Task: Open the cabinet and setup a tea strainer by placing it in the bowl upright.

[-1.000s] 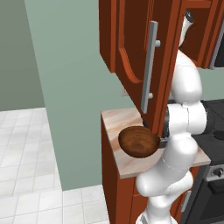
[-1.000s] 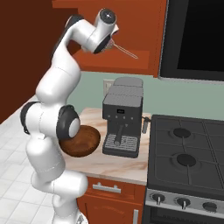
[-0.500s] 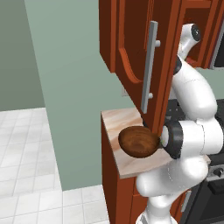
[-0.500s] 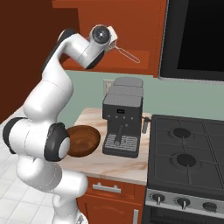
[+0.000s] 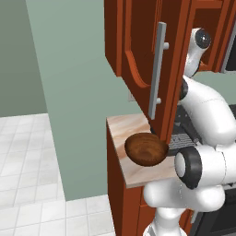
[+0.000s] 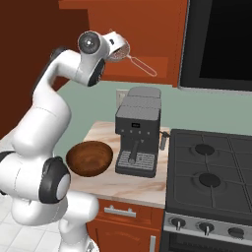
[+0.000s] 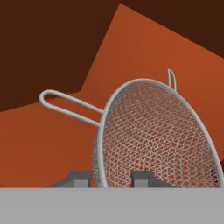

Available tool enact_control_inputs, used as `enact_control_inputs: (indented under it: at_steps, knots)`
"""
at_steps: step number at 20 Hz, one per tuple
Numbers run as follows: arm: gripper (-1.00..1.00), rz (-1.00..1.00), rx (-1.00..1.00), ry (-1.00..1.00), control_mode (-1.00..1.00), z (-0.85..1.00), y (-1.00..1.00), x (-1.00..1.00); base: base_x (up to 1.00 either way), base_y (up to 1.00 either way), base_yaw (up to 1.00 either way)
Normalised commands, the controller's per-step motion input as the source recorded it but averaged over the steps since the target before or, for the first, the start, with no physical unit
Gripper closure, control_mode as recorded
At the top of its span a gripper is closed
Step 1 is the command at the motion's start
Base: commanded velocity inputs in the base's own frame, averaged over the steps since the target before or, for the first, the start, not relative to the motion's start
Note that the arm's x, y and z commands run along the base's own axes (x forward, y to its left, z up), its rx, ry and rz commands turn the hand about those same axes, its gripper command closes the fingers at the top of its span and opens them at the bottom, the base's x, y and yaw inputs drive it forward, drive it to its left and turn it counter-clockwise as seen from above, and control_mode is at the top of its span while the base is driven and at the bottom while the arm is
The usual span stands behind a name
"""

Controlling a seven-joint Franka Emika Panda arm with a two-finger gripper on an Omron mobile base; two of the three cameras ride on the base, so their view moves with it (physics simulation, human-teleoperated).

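Tool (image 6: 117,47) clamped on tea strainer (image 6: 120,48) rim (no legible writing), high above bowl (image 6: 89,158), cabinet (image 5: 138,41) door open

Reddish-brown wood, silver mesh, dark grained bowl.
Reddish-brown cabinet (image 5: 138,41) with grey bar handle (image 5: 158,69); silver diamond-weave tea strainer (image 7: 153,135) with thin silver wire handle; dark brown bowl (image 6: 89,158) with visible grain; pale beige marbled countertop (image 6: 123,182); dark grey coffee machine (image 6: 138,130); black stove (image 6: 211,172); muted green wall (image 5: 69,92); white tiled floor (image 5: 27,156).
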Motion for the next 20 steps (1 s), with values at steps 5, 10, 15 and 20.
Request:
enact_control_inputs:
  at_steps: [5,10,15,20]
  knots:
    - [1.00,-0.11,0.00,0.04,-1.00,0.10,-0.25,-0.75,0.00,0.00,0.00]
    - [1.00,-0.08,0.00,0.03,-1.00,0.01,-0.27,-0.90,0.00,0.00,0.00]
    - [1.00,-0.02,0.00,0.03,-1.00,0.00,-0.07,-0.99,0.00,0.00,0.00]
    - [1.00,0.00,0.01,0.00,-1.00,0.00,0.00,-1.00,0.00,0.00,0.00]
